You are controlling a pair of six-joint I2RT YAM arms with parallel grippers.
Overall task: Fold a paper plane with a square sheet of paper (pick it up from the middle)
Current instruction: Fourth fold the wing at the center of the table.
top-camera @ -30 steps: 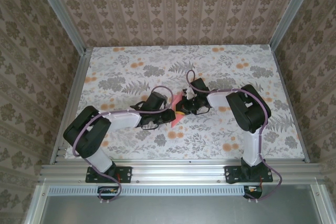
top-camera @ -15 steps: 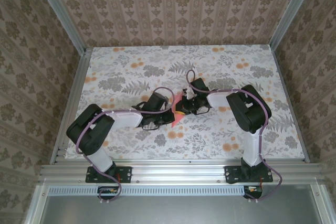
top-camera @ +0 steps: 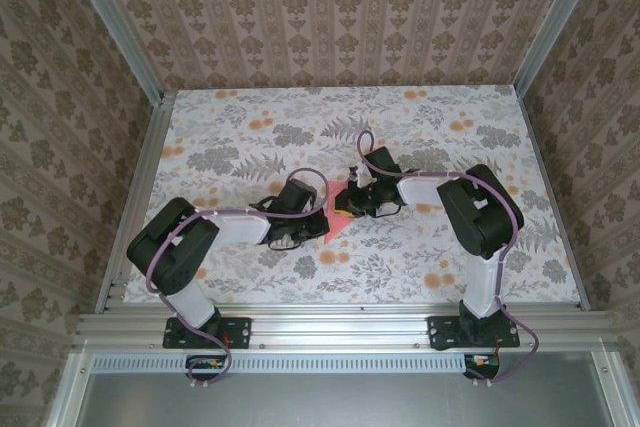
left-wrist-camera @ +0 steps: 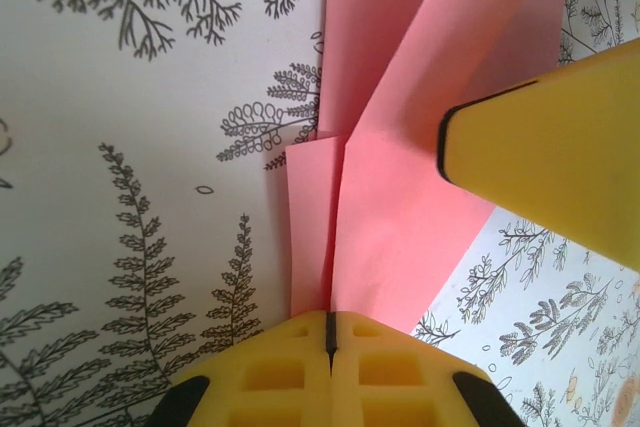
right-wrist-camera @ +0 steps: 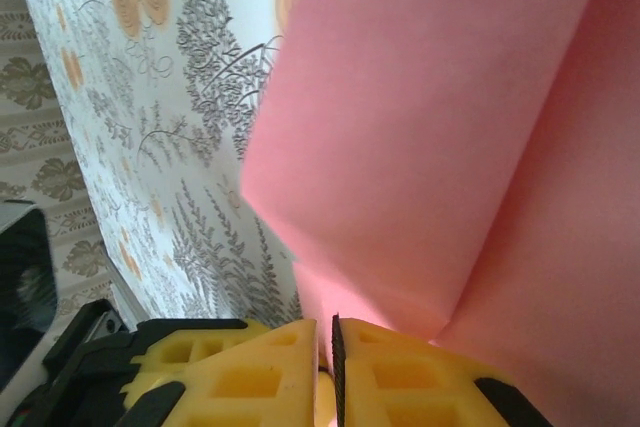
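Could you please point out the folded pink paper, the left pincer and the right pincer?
folded pink paper (left-wrist-camera: 400, 217): left wrist view, its wide right flap.
left pincer (left-wrist-camera: 330, 322): left wrist view, between its fingertips.
right pincer (right-wrist-camera: 333, 332): right wrist view, between its fingertips.

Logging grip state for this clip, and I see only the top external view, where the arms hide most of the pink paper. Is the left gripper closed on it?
Observer: Yes. In the left wrist view the left gripper is shut, with the paper coming out of the seam between its fingers.
Operator: And the right one?
Observer: The right wrist view has the right gripper shut on the paper too.
Operator: Is the paper flat?
Observer: No, creased: two folded flaps meet along a line running up from the left gripper.
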